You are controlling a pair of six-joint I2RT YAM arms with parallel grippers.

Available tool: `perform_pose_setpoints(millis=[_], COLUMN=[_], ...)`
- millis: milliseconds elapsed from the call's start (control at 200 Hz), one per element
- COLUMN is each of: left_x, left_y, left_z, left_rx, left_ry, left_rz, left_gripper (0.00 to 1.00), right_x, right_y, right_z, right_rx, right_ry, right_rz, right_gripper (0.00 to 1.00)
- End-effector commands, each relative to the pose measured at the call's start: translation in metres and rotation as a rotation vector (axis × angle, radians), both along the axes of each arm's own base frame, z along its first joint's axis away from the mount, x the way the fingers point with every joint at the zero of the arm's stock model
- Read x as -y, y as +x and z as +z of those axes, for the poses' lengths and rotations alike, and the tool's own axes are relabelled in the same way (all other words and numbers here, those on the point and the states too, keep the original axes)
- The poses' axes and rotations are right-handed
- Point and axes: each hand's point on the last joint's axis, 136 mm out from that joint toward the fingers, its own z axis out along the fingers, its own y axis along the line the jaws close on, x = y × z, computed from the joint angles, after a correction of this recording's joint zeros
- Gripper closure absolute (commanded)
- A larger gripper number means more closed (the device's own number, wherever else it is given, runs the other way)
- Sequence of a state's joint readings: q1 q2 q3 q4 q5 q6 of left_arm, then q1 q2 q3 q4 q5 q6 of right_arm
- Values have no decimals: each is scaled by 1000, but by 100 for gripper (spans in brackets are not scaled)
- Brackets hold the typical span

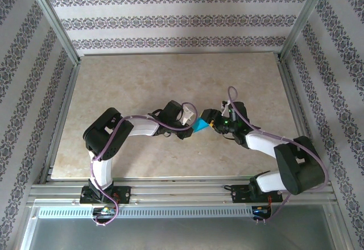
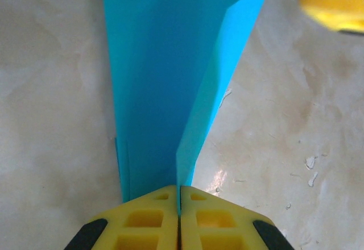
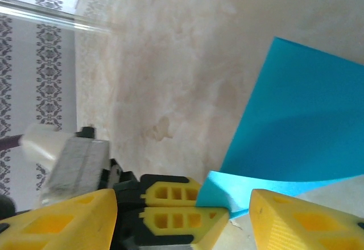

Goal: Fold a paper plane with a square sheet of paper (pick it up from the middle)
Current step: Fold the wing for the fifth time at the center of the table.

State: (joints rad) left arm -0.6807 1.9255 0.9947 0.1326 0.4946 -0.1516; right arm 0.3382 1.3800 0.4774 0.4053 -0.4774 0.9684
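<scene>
Left gripper (image 1: 191,127) near the middle of the marble table (image 1: 142,79), clenched shut on the narrow end of the teal sheet of paper (image 1: 200,126). From the left wrist, yellow fingers (image 2: 148,224) pressed flat together at the bottom, with the sheet (image 2: 159,74) fanning out away from them and one long lengthwise fold down its right side. Just right of the sheet, right gripper (image 1: 210,119) facing the left one, spread wide and grasping nothing. From the right wrist, a corner of the sheet (image 3: 301,125) lying between the parted fingers (image 3: 296,219), apparently clear of both, though hard to judge at this angle
</scene>
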Motion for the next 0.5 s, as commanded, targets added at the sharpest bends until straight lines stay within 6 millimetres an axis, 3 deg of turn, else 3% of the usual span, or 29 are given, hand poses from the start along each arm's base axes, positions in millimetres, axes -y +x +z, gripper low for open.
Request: perform_pose_setpoints(millis=[0,285,495], left_x=[-17,-21,-26], left_y=[-11,-15,-17], left_z=[-28,-34,-40], left_rx=[-117,-199,-266], left_ry=[88,129,161], left_rz=[25,55,81], left_gripper=[91,91,91], right_x=[-1,-14,-27], right_y=[-3,1,11], right_z=[-5,-19,-28], right_rx=[44,25,9], right_ry=[-35,-8,3], right_rz=[23,40,52], right_gripper=[38,69,81])
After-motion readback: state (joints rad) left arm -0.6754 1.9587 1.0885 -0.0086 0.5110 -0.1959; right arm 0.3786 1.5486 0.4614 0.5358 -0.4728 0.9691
